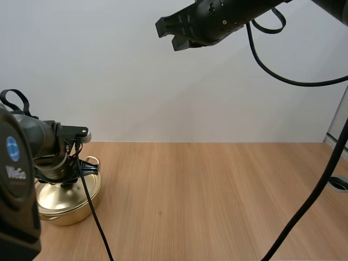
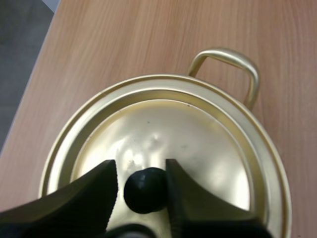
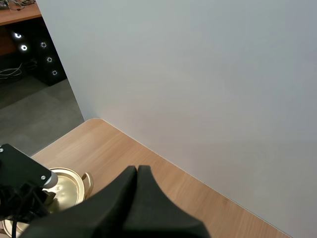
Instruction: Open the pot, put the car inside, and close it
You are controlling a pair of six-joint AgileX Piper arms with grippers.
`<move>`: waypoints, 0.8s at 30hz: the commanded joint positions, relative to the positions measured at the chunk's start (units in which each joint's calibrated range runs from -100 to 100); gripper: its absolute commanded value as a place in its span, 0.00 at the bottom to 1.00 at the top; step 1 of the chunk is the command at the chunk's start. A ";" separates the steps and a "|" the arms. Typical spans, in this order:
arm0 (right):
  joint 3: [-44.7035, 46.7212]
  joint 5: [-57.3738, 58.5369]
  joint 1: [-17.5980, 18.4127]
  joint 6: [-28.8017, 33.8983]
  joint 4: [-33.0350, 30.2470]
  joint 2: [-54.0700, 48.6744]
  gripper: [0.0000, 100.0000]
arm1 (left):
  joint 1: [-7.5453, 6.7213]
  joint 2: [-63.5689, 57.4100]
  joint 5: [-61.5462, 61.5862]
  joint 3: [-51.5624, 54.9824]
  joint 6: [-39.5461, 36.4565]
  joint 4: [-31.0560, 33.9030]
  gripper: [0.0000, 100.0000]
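Left jaws stand apart around the knob (image 2: 144, 189), arm half hiding the pot (image 1: 64, 216); right jaws closed.

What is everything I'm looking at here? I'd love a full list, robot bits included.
pot: one, gold, at the table's left edge, loop handle on its side.
lid: one, gold, sitting on the pot.
knob: one, black, at the lid's centre.
table: one, light wood, under the pot.
left pincer: one, black, down over the lid, fingers apart on either side of the knob.
right pincer: one, black, fingers together, raised high above the table, away from the pot.
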 commanded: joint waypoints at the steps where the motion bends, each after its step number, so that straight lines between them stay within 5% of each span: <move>1: 0.05 0.10 0.02 -0.06 0.08 -0.01 0.00 | -0.01 -0.08 -2.09 -0.39 0.00 1.86 0.87; 3: 0.05 0.10 0.02 -0.06 0.08 -0.01 0.00 | -0.01 -0.08 -3.54 -1.18 0.00 3.32 1.00; 15: 0.05 0.10 0.02 -0.06 0.08 -0.01 0.00 | -0.01 -0.32 2.10 -12.49 0.00 5.18 1.00; 17: 0.05 0.10 0.02 -0.06 0.08 -0.01 0.00 | -0.01 -0.89 2.64 -12.86 0.00 5.18 0.65; 19: 0.05 0.07 0.02 -0.06 -0.07 -0.01 0.00 | -0.01 -2.11 2.81 -12.86 -0.96 4.92 0.02; 24: 0.05 0.07 0.02 2.07 -6.30 -0.01 0.00 | -0.01 -5.65 -6.63 -12.86 -1.33 4.61 0.00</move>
